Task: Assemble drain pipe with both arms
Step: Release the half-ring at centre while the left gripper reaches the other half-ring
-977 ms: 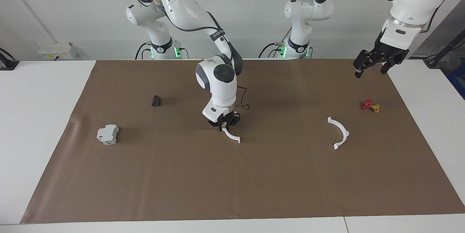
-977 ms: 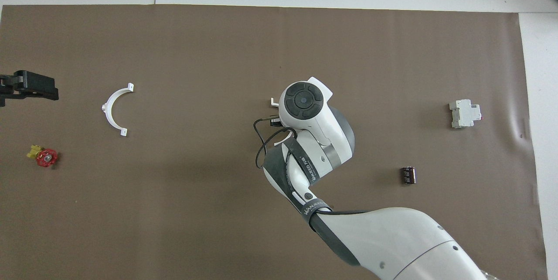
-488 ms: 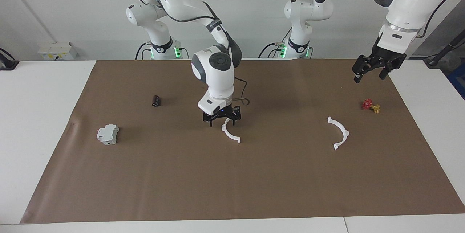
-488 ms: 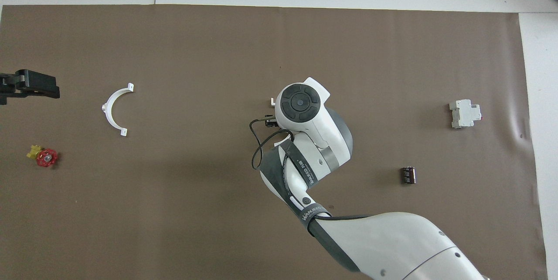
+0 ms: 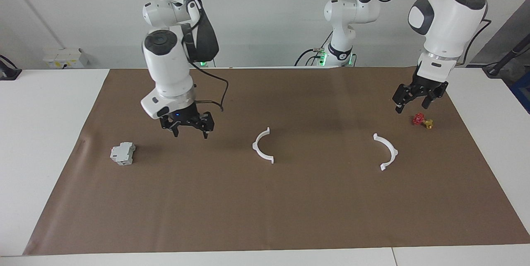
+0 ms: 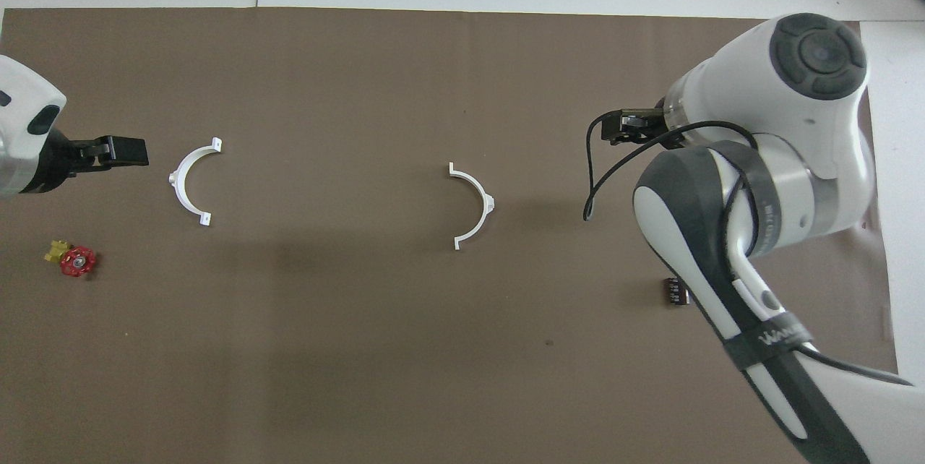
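Two white half-rings of the drain pipe are lying flat on the brown mat, well apart and not joined. One half-ring (image 5: 262, 146) (image 6: 475, 206) is sitting about mid-mat, between the two arms' ends. The other half-ring (image 5: 386, 151) (image 6: 191, 181) is lying toward the left arm's end of the table. Neither is being touched by a gripper.

Right gripper (image 5: 188, 130) is hanging in the air over bare mat toward the right arm's end, jaws spread, grasping nothing. In the overhead view the right arm's wrist is covering most of it, with only a bit of black showing (image 6: 630, 126).

Left gripper (image 5: 417, 100) (image 6: 119, 151) is hovering over the mat near the left arm's end edge, jaws released, holding nothing. It is sitting above a spot between the second half-ring and the small red and yellow part (image 5: 422, 120) (image 6: 71, 259), touching neither.

Grey-white boxy block (image 5: 123, 153) is resting on the mat near the right arm's end edge, nearer to the robots than the right gripper's spot. Small black cylinder (image 6: 675, 292) is peeking out beside the right arm in the overhead view; it is hidden in the facing view.
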`<state>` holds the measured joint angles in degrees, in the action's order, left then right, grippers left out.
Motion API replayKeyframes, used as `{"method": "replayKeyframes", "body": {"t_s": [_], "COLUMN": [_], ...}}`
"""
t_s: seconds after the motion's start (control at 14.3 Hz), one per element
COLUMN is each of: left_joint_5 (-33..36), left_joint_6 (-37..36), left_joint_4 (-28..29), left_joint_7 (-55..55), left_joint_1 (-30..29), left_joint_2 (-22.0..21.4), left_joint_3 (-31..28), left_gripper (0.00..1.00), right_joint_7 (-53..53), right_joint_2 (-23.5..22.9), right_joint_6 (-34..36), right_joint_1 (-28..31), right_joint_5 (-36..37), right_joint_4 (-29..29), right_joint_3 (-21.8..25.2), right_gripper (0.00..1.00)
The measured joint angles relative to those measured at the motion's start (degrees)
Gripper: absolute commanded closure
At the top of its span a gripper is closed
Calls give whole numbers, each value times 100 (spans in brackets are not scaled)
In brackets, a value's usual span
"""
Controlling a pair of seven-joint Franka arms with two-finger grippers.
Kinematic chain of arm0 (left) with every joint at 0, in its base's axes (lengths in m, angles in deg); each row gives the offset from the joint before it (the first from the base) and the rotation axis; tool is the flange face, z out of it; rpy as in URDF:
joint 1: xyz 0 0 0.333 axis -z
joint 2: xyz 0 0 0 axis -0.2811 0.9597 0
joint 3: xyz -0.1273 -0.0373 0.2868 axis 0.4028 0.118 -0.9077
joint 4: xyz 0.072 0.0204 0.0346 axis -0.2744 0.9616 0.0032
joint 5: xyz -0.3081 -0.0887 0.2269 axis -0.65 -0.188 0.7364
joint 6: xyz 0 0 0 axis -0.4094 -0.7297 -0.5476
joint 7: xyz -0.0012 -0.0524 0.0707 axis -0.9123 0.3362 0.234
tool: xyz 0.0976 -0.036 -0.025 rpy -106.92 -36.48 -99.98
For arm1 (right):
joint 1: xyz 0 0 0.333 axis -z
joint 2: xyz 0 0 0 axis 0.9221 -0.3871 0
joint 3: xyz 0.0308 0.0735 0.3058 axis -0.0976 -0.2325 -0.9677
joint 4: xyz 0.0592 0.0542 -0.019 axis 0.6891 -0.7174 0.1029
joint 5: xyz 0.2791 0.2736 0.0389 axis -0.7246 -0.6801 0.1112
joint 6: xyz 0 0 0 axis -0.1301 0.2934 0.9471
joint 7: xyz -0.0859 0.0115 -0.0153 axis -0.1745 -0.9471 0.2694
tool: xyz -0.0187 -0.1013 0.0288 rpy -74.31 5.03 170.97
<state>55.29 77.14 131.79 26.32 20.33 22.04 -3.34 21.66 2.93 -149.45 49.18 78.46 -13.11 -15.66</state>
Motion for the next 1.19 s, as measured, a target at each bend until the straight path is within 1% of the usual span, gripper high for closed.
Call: {"method": "replayKeyframes", "body": {"t_s": [0.28, 0.42, 0.49, 0.7, 0.84, 1.05, 1.19], "left_joint_5": [0, 0, 0, 0, 0, 0, 0], "left_joint_6": [713, 1157, 1347, 1736, 1918, 1979, 2004], "left_joint_4": [390, 603, 696, 806, 802, 787, 790], "left_joint_7": [211, 390, 557, 1029, 1313, 1359, 1320], "left_joint_1": [-67, -137, -181, -228, -219, -218, -222], "left_joint_2": [350, 513, 591, 822, 1035, 1213, 1244], "left_joint_3": [-10, -17, -20, -14, 20, 26, 15], "left_gripper": [0, 0, 0, 0, 0, 0, 0], "right_joint_7": [-324, -473, -528, -1128, -1525, -1870, -1898], "right_joint_2": [370, 559, 677, 1041, 1213, 1397, 1464], "right_joint_6": [852, 1278, 1383, 1451, 1451, 1450, 1652], "right_joint_1": [564, 740, 830, 1240, 1500, 1599, 1597], "right_joint_5": [0, -1, -1, -1, 0, 2, 28], "right_joint_4": [-20, -156, -285, -690, -820, -757, -471], "right_joint_3": [-5, -3, -4, -4, 2, 2, -24], "right_gripper": [0, 0, 0, 0, 0, 0, 0]}}
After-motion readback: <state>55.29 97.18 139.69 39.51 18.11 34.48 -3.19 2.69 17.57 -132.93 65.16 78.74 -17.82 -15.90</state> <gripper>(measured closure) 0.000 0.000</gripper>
